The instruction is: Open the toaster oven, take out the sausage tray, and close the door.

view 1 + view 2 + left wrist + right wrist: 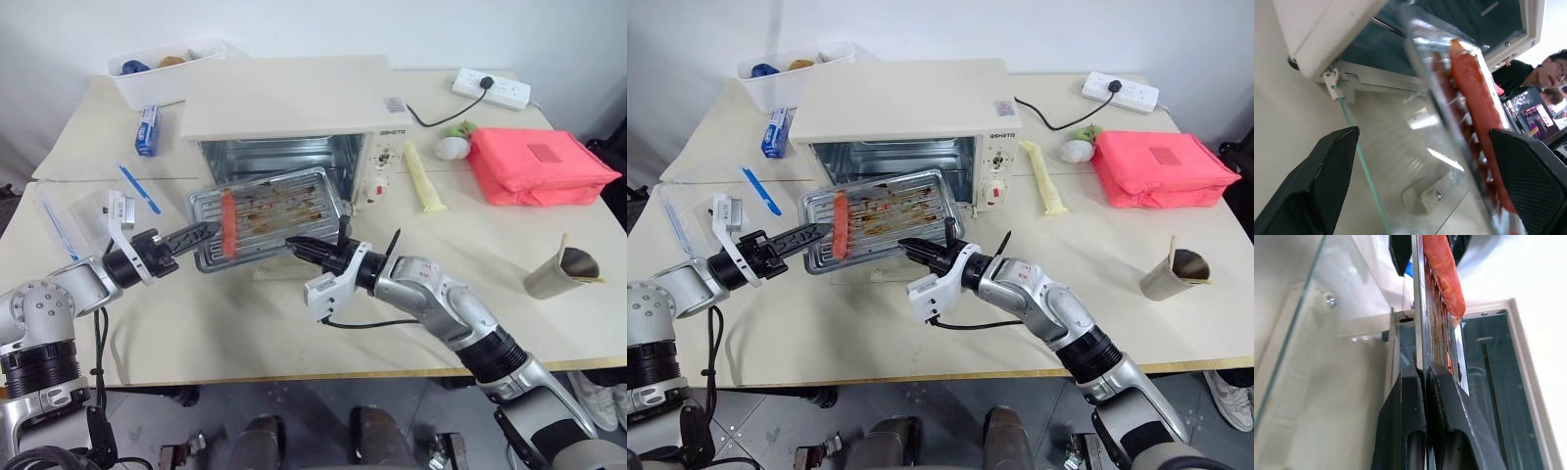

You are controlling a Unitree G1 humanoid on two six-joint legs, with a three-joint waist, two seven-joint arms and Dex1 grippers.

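The oven [294,117] sat on the table [294,323] with its door [857,269] dropped flat open in front, and the tray [269,211] was already out of the cavity, hanging in the air just over that door with the oven mouth right behind it. It tilted a bit, its left end lower. The sausage [227,221] lay across the tray near that left end.

The right gripper [296,247] had the tray's front rim pinched tight between its fingers; the right wrist view showed the thin metal edge sandwiched between the two black pads. That arm came in from the lower right, forearm stretched out roughly level and angled toward the left, white wrist block just behind the fingers.

The left gripper [203,235] reached in from the left, pointing level and toward the right, fingertips right at the tray's left edge. In the left wrist view its fingers [1327,171] stood wide apart, with the tray edge and the sausage running between them, neither pad clearly touching the metal.

Off to the right lay a pink bag [539,164], and a white bin [167,70] stood behind the oven
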